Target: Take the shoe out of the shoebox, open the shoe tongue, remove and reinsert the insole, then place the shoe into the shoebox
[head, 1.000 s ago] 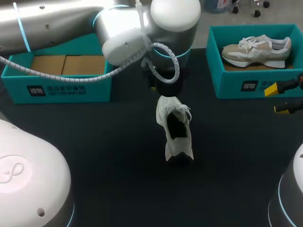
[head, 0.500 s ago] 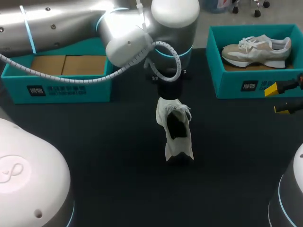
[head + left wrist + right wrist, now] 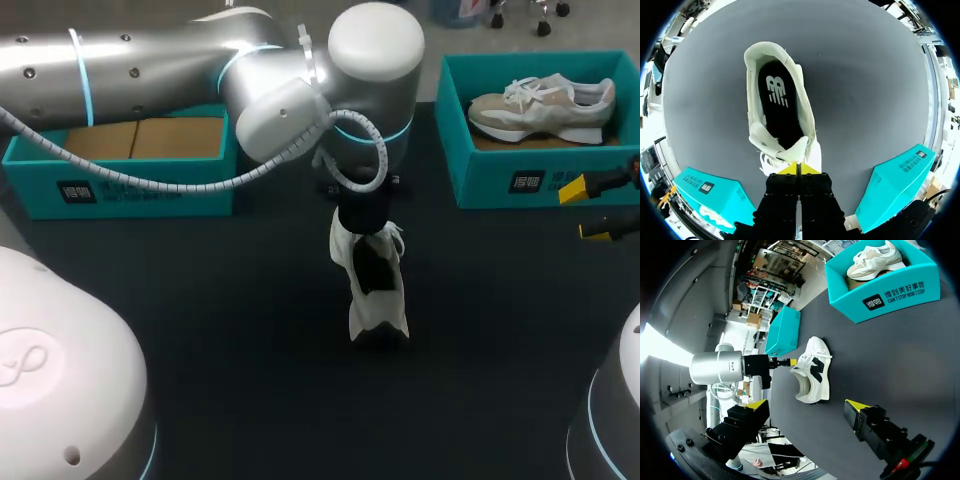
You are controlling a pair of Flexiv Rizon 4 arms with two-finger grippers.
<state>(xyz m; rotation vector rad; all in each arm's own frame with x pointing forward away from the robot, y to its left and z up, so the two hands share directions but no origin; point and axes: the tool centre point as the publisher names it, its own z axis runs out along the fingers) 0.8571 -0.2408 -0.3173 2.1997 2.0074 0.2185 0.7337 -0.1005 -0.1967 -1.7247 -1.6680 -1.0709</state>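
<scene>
Open tabletop [image 3: 230, 340] surrounds the shoe [image 3: 378, 298]; the left arm [image 3: 300, 95] overhangs it; left shoebox [image 3: 150, 190] and right shoebox [image 3: 490, 185] wall the upper corners.

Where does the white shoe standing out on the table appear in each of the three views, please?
Head view: the white shoe is at the middle of the table.
Left wrist view: straight ahead of the left gripper, opening towards the camera.
Right wrist view: ahead of the right gripper.
Shared landmark: the teal shoebox holding the second shoe.
</scene>
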